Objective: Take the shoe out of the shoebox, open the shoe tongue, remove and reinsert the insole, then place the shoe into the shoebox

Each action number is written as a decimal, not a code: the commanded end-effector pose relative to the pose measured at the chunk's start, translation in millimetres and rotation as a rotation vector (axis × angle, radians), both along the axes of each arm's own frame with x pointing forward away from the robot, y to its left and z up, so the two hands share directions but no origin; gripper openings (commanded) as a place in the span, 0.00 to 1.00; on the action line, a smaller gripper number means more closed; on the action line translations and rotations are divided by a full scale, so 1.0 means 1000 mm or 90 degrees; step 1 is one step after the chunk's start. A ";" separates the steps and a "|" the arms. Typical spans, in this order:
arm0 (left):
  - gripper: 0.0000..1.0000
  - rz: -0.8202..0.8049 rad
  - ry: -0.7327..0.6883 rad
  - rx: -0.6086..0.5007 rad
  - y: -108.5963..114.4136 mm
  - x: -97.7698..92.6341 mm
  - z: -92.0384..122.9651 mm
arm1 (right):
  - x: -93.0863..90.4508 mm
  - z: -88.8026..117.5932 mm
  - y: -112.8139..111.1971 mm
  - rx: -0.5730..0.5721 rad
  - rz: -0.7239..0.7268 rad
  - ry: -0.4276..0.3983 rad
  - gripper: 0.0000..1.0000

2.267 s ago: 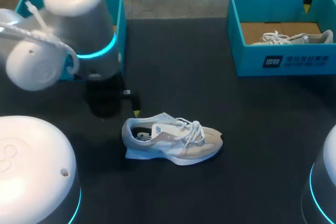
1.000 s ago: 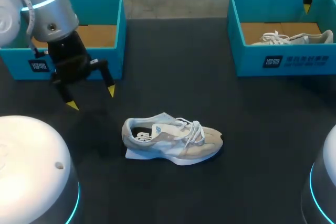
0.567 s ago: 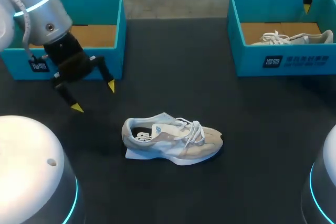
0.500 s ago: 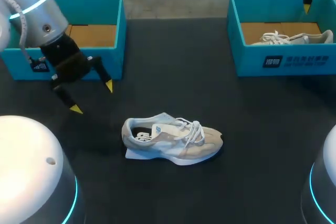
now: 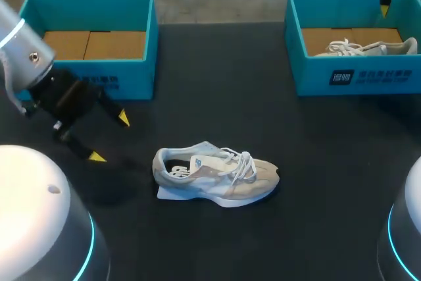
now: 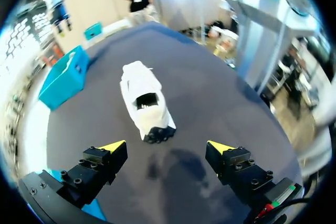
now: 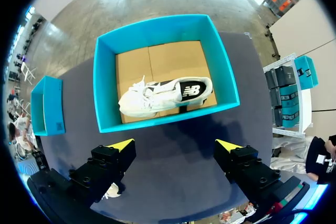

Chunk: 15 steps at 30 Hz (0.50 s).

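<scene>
Shoe (image 5: 216,179) out of its box: it lies on its sole on the dark bench (image 5: 230,97), near the front middle, heel toward my left arm and toe toward my right, laces loose over the tongue. The left shoebox (image 5: 99,82) stands at the far left with only its cardboard floor showing; the right shoebox (image 5: 355,77) stands at the far right and holds a second shoe (image 5: 368,47).

The head view shows the left claw (image 5: 110,137) well above the bench between the left shoebox and the shoe's heel, apart from both, released with its yellow tips spread and nothing between them. Of the right claw (image 5: 385,4) that view gives only one yellow tip at the far corner over the right shoebox, so its state cannot be read there.

The left wrist view fills in the line-up: the left claw (image 6: 167,146) points along the shoe (image 6: 146,106), whose dark heel lies just ahead of the open fingers, with the right shoebox (image 6: 63,80) well beyond.

The right wrist view looks straight down: the right claw (image 7: 175,145) hangs released, high above the right shoebox (image 7: 105,87), in which the second shoe (image 7: 165,95) lies on its sole across the cardboard floor.
</scene>
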<state>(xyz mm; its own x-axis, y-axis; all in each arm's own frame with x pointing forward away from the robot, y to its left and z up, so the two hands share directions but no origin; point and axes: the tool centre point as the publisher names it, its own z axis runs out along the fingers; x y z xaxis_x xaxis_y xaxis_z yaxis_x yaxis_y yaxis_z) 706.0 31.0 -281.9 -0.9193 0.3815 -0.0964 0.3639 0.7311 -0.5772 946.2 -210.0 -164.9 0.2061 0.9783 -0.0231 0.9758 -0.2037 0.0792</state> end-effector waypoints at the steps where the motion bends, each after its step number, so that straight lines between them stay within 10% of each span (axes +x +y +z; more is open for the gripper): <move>1: 1.00 0.306 0.121 -0.140 0.002 0.002 -0.013 | -0.001 0.000 0.000 -0.001 0.000 -0.001 1.00; 15: 1.00 0.322 0.157 -0.169 0.013 -0.006 -0.029 | -0.001 0.000 0.000 -0.001 0.000 -0.001 1.00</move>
